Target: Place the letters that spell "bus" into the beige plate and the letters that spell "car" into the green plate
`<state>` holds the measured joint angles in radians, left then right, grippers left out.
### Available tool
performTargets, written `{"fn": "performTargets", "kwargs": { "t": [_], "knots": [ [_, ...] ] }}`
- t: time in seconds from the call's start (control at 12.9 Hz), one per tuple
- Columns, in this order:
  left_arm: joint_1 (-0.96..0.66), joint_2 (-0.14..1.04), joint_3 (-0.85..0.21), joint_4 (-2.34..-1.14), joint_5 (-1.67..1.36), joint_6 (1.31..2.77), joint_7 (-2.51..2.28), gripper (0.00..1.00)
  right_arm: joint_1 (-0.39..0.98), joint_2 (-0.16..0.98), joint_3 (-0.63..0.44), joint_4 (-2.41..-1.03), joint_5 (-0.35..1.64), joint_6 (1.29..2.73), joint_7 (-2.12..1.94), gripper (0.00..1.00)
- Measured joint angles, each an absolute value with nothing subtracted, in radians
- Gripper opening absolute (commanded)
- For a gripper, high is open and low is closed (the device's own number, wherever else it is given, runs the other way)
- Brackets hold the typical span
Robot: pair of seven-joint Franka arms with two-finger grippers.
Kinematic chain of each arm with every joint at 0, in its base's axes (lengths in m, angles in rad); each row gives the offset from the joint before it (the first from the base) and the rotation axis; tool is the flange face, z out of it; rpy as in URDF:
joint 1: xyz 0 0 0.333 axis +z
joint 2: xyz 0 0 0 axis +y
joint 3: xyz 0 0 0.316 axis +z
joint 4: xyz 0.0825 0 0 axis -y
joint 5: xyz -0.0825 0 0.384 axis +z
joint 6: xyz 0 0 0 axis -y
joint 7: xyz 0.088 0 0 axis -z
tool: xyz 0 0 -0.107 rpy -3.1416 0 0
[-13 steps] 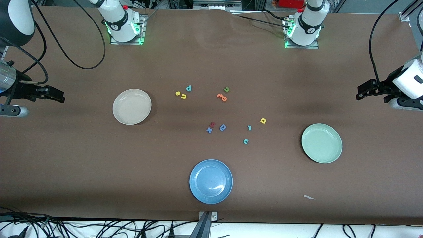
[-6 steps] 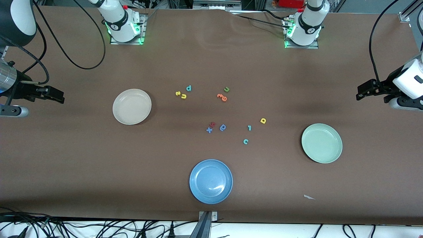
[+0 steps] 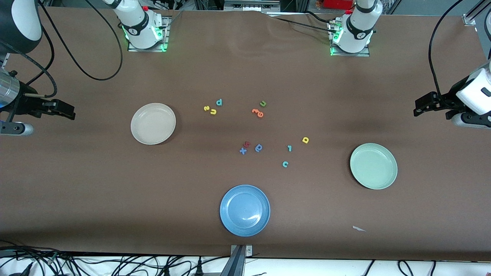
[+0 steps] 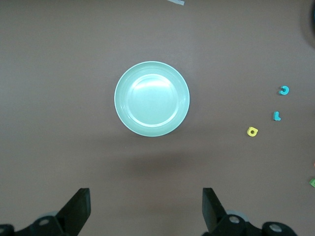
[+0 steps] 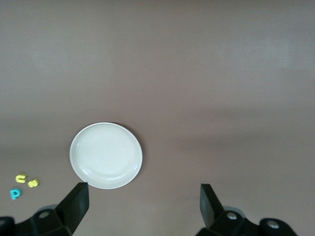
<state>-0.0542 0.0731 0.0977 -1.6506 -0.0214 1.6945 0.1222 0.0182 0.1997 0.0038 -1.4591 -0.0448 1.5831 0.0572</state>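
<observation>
**Foam letters loose on the table, three plates bare, both grippers wide apart**

Front view: The only readable writing is the foam letters themselves, small and soft-edged on the brown table (image 3: pixel 115 214). A teal b (image 3: pixel 219 102), a yellow s (image 3: pixel 206 108) and a yellow u (image 3: pixel 213 111) lie close together near the beige plate (image 3: pixel 153 123), a round, shallow, plain plate with nothing in it. A green u (image 3: pixel 263 103) lies just beside two orange letters (image 3: pixel 258 112). Nearer the camera lie a blue x (image 3: pixel 243 151), a red letter (image 3: pixel 247 144) touching it, and a blue looped letter (image 3: pixel 259 147). Toward the left arm's end lie a thin teal r (image 3: pixel 289 148), a teal c (image 3: pixel 285 164) and a yellow a (image 3: pixel 305 140). The green plate (image 3: pixel 373 166), pale mint and smooth, holds nothing. The blue plate (image 3: pixel 244 210), nearest the camera, holds nothing. A white scrap (image 3: pixel 358 229) lies nearer the camera than the green plate. The right gripper (image 3: pixel 68 112) hangs at the right arm's end of the table, the left gripper (image 3: pixel 421 106) at the left arm's end; both wait.

Left wrist view: The left gripper (image 4: pixel 146 209) hangs with its fingers (image 4: pixel 78 207) spread wide on nothing. The green plate (image 4: pixel 152 98) shows glossy and bare. The teal c (image 4: pixel 284 90), teal r (image 4: pixel 277 116) and yellow a (image 4: pixel 252 131) lie on the table well apart from it.

Right wrist view: The right gripper (image 5: pixel 144 205) has its fingers (image 5: pixel 76 201) equally wide, on nothing. The beige plate (image 5: pixel 106 155) lies bare; the yellow u (image 5: pixel 20 178), yellow s (image 5: pixel 33 183) and teal b (image 5: pixel 15 193) cluster beside it.
</observation>
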Motion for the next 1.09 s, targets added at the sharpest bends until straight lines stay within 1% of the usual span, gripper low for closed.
{"fn": "performTargets", "kwargs": {
  "t": [1.09],
  "knots": [
    [-0.054, 0.073, 0.098, -1.651, -0.021, 1.694, 0.122, 1.00, 0.018, 0.199, 0.004, -1.459, -0.032, 1.580, 0.057, 1.00]
  ]
}}
